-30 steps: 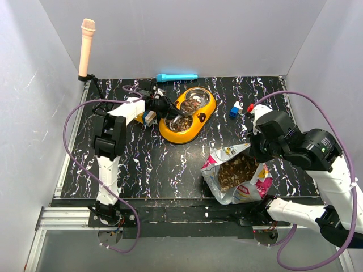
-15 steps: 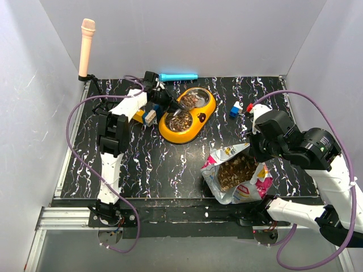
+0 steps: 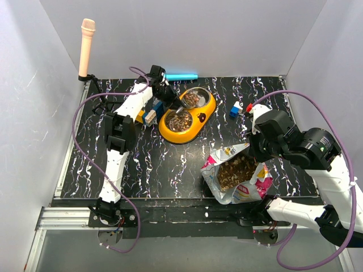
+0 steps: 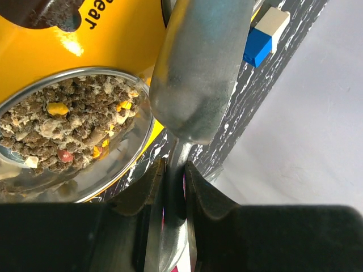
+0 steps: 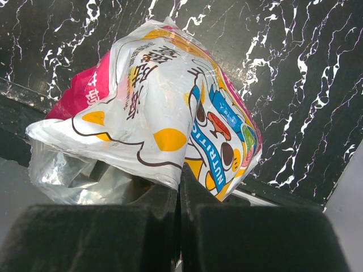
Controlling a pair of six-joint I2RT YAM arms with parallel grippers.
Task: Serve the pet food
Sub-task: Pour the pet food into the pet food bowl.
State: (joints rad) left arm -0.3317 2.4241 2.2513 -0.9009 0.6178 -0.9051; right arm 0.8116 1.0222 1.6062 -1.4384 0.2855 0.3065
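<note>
The pet food (image 3: 235, 170) is a brown kibble heap inside the open foil bag (image 3: 244, 190) at the front right. More kibble fills both steel cups of the yellow double bowl (image 3: 204, 116); one cup's kibble (image 4: 68, 122) shows in the left wrist view. My left gripper (image 3: 163, 93) (image 4: 174, 178) is shut on the handle of a metal scoop (image 4: 198, 68), which hangs over the bowl's rim with its back to the camera, so its inside is hidden. My right gripper (image 3: 256, 148) (image 5: 180, 173) is shut on the bag's (image 5: 164, 102) upper edge and holds it open.
A blue-and-white block (image 4: 262, 37) (image 3: 150, 117) lies left of the bowl. A teal cylinder (image 3: 177, 76) lies at the back wall. A pink microphone-like post (image 3: 86, 48) stands back left. Small blue-white and red pieces (image 3: 235, 109) lie right of the bowl.
My left arm has stretched toward the back, carrying the scoop from the near cup toward the far cup. My right gripper and the bag have not moved.
</note>
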